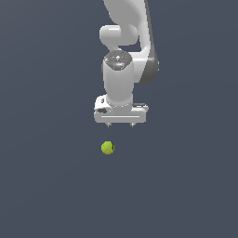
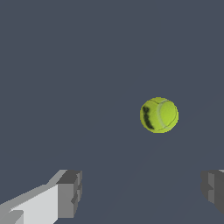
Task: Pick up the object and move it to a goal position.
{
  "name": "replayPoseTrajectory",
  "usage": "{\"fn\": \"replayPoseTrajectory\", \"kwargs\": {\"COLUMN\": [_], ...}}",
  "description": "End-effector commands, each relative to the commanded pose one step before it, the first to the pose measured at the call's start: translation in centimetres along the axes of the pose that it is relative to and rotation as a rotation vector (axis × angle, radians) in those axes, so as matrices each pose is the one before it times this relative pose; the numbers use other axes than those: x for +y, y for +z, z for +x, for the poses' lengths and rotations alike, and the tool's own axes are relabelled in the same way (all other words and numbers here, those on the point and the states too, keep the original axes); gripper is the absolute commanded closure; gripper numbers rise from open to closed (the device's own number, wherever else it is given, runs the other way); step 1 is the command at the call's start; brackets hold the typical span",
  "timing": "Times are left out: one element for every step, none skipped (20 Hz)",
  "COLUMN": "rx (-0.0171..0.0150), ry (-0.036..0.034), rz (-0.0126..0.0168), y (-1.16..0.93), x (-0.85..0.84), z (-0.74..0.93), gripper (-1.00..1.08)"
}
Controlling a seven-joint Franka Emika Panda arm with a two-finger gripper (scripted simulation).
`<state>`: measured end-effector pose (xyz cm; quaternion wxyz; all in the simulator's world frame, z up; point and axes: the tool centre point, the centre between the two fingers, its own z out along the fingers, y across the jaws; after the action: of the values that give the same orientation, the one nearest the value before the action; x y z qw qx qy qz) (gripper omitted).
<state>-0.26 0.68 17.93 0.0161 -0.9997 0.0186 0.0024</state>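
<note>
Exterior view: white hand (image 1: pixel 120 125) points down, fingers spread, holding nothing; yellow-green ball (image 1: pixel 108 148) lies apart below it on dark worktop (image 1: pixel 46 186). Round, no long axis.

Wrist view: ball (image 2: pixel 159 115) ahead of separated grey fingertips (image 2: pixel 70 192), untouched, dark marking on one side.

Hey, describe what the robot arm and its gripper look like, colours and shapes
The arm is glossy white with rounded, tube-like segments, a dark grey joint section on one side and a shiny metallic cap on top of the wrist. The gripper has a wide, white, boxy body. In the wrist view its fingers are grey and blocky. No cables show.
</note>
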Motion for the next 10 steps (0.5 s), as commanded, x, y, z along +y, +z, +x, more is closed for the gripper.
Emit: {"fn": "replayPoseTrajectory", "kwargs": {"rx": [0.0, -0.00056, -0.00148, -0.00275, -0.00372, -0.00465, -0.00438, -0.00333, -0.0022, -0.00116], "ry": [0.0, -0.0003, -0.00073, -0.00135, -0.00181, -0.00223, -0.00204, -0.00147, -0.00088, -0.00036], "rz": [0.0, 0.00028, 0.00077, 0.00144, 0.00198, 0.00251, 0.0024, 0.00185, 0.00124, 0.00065], "y": [0.0, -0.008, -0.033, -0.037, -0.057, -0.071, -0.067, -0.046, -0.031, -0.012], "x": [0.001, -0.017, -0.041, -0.075, -0.102, -0.128, -0.121, -0.091, -0.059, -0.03], "z": [0.0, -0.023, -0.069, -0.11, -0.155, -0.195, -0.185, -0.139, -0.093, -0.046], "gripper": [-0.92, -0.92, -0.92, -0.92, -0.92, -0.92, -0.92, -0.92, -0.92, -0.92]}}
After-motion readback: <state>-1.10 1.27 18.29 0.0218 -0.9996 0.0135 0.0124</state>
